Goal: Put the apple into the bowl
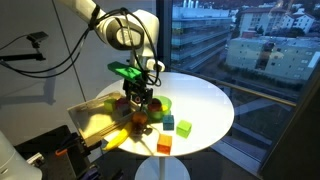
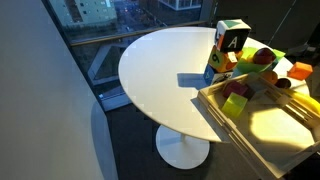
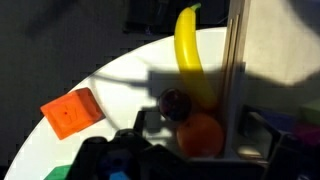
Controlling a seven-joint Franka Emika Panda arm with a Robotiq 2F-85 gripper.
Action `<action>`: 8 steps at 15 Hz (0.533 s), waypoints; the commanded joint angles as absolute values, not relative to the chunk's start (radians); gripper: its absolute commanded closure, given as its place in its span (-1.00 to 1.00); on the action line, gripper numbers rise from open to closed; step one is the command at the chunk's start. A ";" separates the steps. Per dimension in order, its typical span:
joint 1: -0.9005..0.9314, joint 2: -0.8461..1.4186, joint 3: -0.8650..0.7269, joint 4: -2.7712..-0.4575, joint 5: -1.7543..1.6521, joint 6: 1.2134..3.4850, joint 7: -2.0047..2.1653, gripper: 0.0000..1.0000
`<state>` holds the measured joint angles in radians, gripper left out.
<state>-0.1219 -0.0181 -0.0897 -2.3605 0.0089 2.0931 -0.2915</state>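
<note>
The apple is the red fruit in the lime-green bowl. In the wrist view a small dark red fruit lies on the white table against the lower end of a banana [image 3: 187, 55] and touches an orange round fruit [image 3: 200, 135]. My gripper [image 3: 205, 140] is open, with the orange fruit between its fingers and the dark red fruit by the left finger. In an exterior view the gripper [image 1: 140, 100] hangs low over the cluster of items near the table's middle. The lime-green bowl [image 1: 163, 104] stands just beside it. The bowl does not show in the wrist view.
An orange-red cube [image 3: 70, 112] lies left of the small dark red fruit, also seen near the table's front [image 1: 164, 145]. A green cube [image 1: 184, 127] sits close by. A wooden tray [image 3: 237, 70] borders the fruit. A letter block [image 2: 232, 40] stands by the tray [image 2: 262, 125].
</note>
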 commanded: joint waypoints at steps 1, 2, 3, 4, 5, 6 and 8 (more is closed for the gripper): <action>-0.109 -0.138 -0.090 -2.450 -0.039 2.063 -0.249 -1.00; -0.107 -0.166 -0.088 -2.471 -0.047 2.057 -0.241 -1.00; -0.104 -0.193 -0.086 -2.491 -0.054 2.055 -0.229 -1.00; -0.102 -0.219 -0.083 -2.507 -0.058 2.051 -0.222 -1.00; -0.099 -0.249 -0.080 -2.527 -0.064 2.051 -0.209 -1.00; -0.096 -0.277 -0.078 -2.542 -0.067 2.043 -0.203 -1.00; -0.088 -0.335 -0.071 -2.570 -0.063 2.025 -0.182 -1.00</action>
<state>-0.1011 -0.2237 -0.0794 -2.5138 -0.0383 2.0571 -0.2357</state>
